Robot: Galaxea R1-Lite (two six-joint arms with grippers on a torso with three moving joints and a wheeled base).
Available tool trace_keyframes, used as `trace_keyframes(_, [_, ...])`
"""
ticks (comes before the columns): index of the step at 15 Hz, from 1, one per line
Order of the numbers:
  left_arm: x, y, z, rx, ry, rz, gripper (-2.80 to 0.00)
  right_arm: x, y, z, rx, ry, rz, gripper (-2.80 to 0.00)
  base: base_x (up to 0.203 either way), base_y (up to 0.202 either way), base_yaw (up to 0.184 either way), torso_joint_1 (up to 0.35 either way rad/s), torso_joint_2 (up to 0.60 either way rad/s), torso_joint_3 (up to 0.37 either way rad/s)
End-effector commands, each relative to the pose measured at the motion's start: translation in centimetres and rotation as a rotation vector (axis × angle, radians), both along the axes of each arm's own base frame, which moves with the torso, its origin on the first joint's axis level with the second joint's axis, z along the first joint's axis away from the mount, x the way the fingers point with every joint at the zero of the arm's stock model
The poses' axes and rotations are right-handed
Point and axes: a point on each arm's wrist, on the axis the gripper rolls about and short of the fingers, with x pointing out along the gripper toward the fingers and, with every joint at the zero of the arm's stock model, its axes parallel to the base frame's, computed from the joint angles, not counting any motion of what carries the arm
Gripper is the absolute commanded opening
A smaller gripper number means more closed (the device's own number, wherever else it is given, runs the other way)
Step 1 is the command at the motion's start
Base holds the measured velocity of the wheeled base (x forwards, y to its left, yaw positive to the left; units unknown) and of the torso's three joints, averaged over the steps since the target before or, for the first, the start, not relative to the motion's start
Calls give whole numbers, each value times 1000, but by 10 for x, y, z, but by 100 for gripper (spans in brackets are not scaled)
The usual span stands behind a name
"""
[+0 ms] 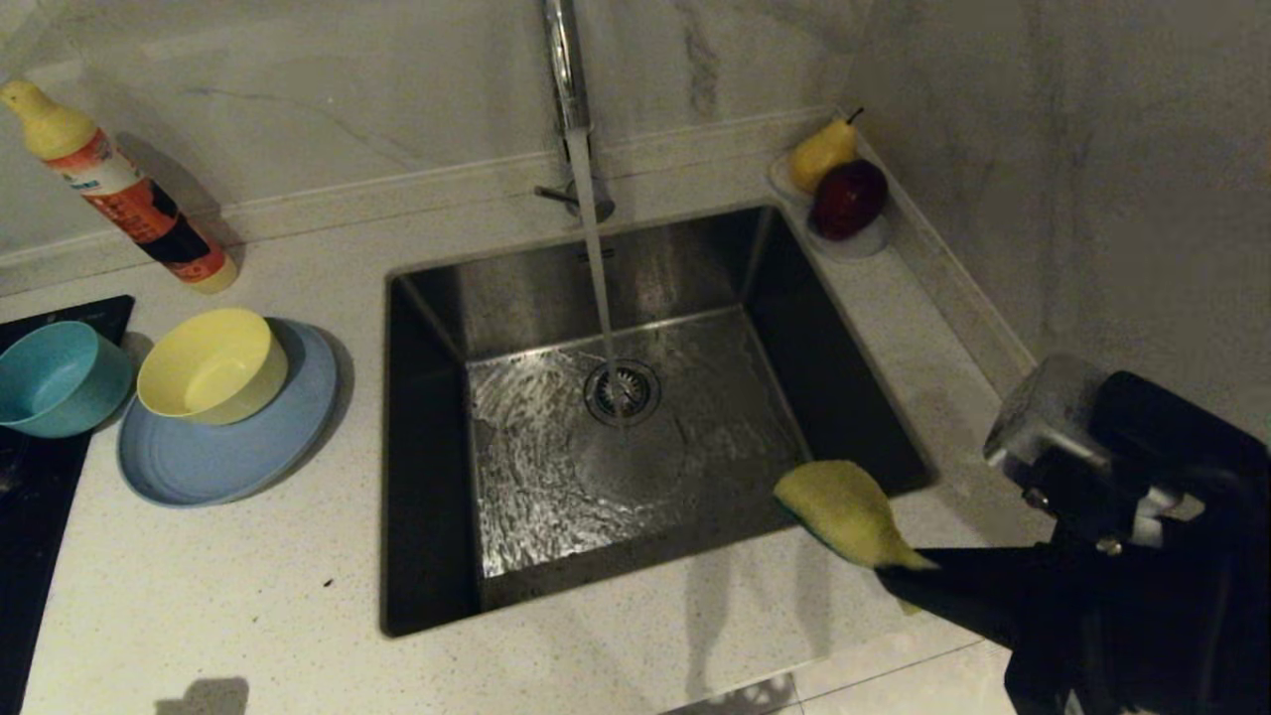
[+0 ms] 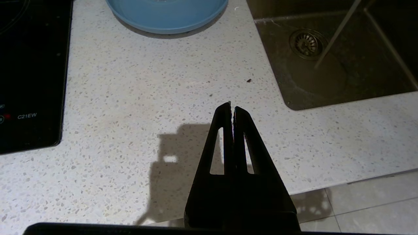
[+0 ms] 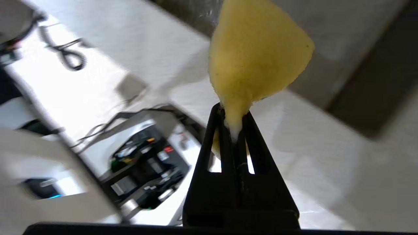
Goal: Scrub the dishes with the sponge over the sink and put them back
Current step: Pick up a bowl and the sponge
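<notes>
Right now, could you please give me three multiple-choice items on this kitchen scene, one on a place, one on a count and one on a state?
1. Where does the yellow bowl sit?
A. In the sink
B. On the blue plate
C. On the black hob

2. How many pieces of fruit lie on the small white dish in the corner?
A. One
B. Two
C. Four

3. What is the tap doing?
A. Running into the sink
B. Turned off
C. Wrapped in a cloth

Answers:
1. B, the bowl rests on the blue plate, left of the sink.
2. B, a yellow pear and a dark red fruit lie there.
3. A, a stream of water falls from the spout to the drain.
</notes>
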Motion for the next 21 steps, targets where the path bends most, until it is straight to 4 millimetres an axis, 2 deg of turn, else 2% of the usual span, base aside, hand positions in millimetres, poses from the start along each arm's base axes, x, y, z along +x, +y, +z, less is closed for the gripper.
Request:
trace_keyframes(1, [2,0,-8,0,29,0,-280,-2,10,-5,-17,16,27,-280,0,0,0,0,0,0])
trace_keyframes(5, [2,0,-8,0,28,1,-280,-2,18,-9,-10,51,47,-280,0,0,0,0,0,0])
trace_keyframes(9, [2,0,-8,0,28,0,-280,-20,37,-11,-12,78,158,-280,0,0,0,0,0,0])
trace_keyframes(11, [2,0,-8,0,28,1,-280,-17,46,-17,-22,106,165,-280,0,0,0,0,0,0])
trace_keyframes(15, [2,0,-8,0,29,0,-280,-10,63,-16,44,183,180,-280,0,0,0,0,0,0])
trace_keyframes(18, [2,0,-8,-3,28,0,-280,-4,68,-20,34,201,171,-280,0,0,0,0,0,0])
trace_keyframes(21, [2,0,-8,-15,29,-1,-280,-1,68,-12,82,211,141,-280,0,0,0,0,0,0])
